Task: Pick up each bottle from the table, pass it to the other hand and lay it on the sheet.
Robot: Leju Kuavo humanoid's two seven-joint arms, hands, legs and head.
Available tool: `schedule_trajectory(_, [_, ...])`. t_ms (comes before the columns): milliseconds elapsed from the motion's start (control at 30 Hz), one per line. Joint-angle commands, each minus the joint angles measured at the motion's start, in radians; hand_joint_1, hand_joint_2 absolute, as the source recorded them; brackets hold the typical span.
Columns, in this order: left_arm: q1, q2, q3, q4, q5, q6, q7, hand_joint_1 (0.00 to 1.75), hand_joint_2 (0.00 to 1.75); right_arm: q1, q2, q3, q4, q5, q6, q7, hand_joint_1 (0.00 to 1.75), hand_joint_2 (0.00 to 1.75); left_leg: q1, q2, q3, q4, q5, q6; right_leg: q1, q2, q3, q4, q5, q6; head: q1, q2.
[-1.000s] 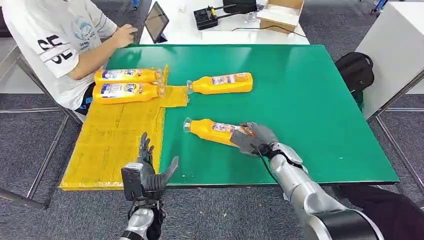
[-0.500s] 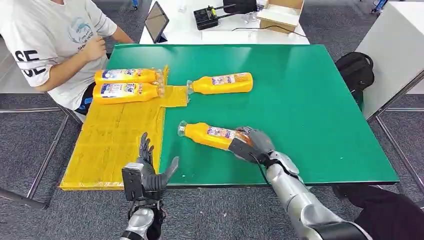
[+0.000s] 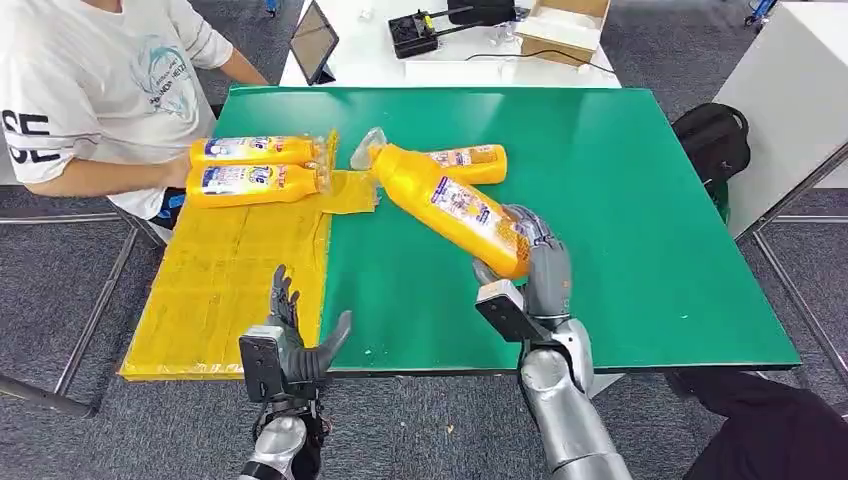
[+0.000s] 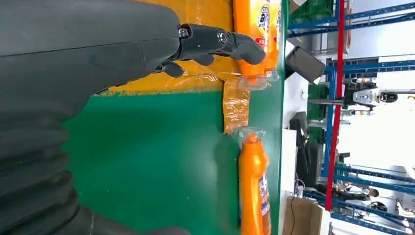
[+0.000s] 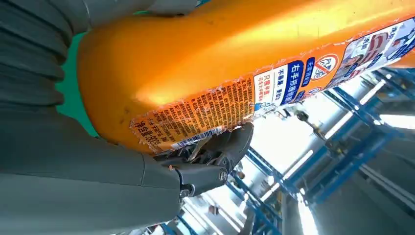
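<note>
My right hand (image 3: 532,262) grips the base of an orange bottle (image 3: 447,203) and holds it tilted above the green table (image 3: 620,200), cap pointing to the far left. Close up, the bottle (image 5: 235,73) lies in that hand (image 5: 98,166). Another orange bottle (image 3: 455,166) lies on the table behind it, and it lies beyond the sheet's edge as the bottle (image 4: 254,186). Two more bottles (image 3: 255,151) (image 3: 258,183) lie side by side on the yellow sheet (image 3: 230,270). My left hand (image 3: 290,345) hovers open at the table's near edge, over the sheet's corner; its fingers (image 4: 215,41) are spread.
A person in a white shirt (image 3: 90,90) sits at the far left, an arm close to the two bottles on the sheet. A white table (image 3: 440,60) behind carries a tablet (image 3: 312,42), a black device (image 3: 412,36) and a cardboard box (image 3: 562,28). A black bag (image 3: 712,140) lies right.
My right hand has lifted the near bottle off the table and swung it up, cap toward the far left. The person's arm dropped toward the sheet. My left hand stayed put.
</note>
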Motion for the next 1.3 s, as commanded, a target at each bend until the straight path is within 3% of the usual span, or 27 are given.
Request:
schedule_trajectory(33, [-0.007,-0.028,0.011,0.015,0.002,-0.001,0.004,0.00,1.75,0.003,0.016,-0.046,-0.061,-0.007,-0.003,-0.001,1.75,1.75,0.000,0.000,0.001,0.000,-0.001,0.001,0.000,-0.001,0.002,0.000,-0.001,-0.002,0.000,0.000])
schedule_trajectory(133, [-0.007,-0.028,0.011,0.015,0.002,-0.001,0.004,0.00,1.75,0.003,0.016,-0.046,-0.061,-0.007,-0.003,-0.001,1.75,1.75,0.000,0.000,0.002,0.000,-0.001,0.001,0.000,-0.001,0.002,0.000,-0.001,-0.002,0.000,0.000])
schedule_trajectory(300, [-0.004,-0.028,0.010,-0.001,0.013,-0.016,0.004,0.00,1.75,0.085,0.043,-0.044,-0.220,-0.051,-0.147,-0.080,1.75,1.75,0.000,-0.001,0.004,0.000,-0.003,0.001,0.001,-0.003,0.005,0.001,-0.003,-0.003,0.000,0.000])
schedule_trajectory(433, [0.008,-0.028,-0.016,-0.021,0.091,-0.161,0.004,0.00,1.75,0.164,0.036,0.004,-0.297,-0.088,-0.142,-0.110,1.75,1.75,0.000,-0.002,0.003,0.000,-0.002,0.001,0.000,-0.003,0.003,0.000,-0.003,-0.002,0.000,0.000])
schedule_trajectory(600, [0.013,-0.028,-0.054,-0.049,0.149,-0.348,0.004,0.00,1.75,0.227,0.082,0.074,-0.173,-0.018,-0.130,-0.184,1.75,1.75,0.000,0.000,0.002,-0.001,-0.002,0.001,0.001,-0.001,0.002,-0.001,-0.002,-0.002,0.000,0.000])
schedule_trajectory(800, [-0.002,-0.028,-0.083,-0.057,0.211,-0.423,0.036,0.00,1.75,0.232,0.085,0.234,-0.058,-0.047,-0.236,-0.184,1.75,1.75,0.001,0.002,0.004,-0.001,-0.003,0.001,0.002,0.001,0.004,-0.001,-0.002,-0.003,0.000,0.000])
schedule_trajectory(1300, [-0.013,-0.028,-0.099,0.007,0.314,-0.611,0.058,0.00,1.75,0.220,0.081,0.276,0.067,-0.073,-0.225,-0.184,1.75,1.75,0.001,0.000,0.006,-0.002,-0.003,0.001,0.001,-0.002,0.006,-0.002,-0.003,-0.003,0.000,0.000])
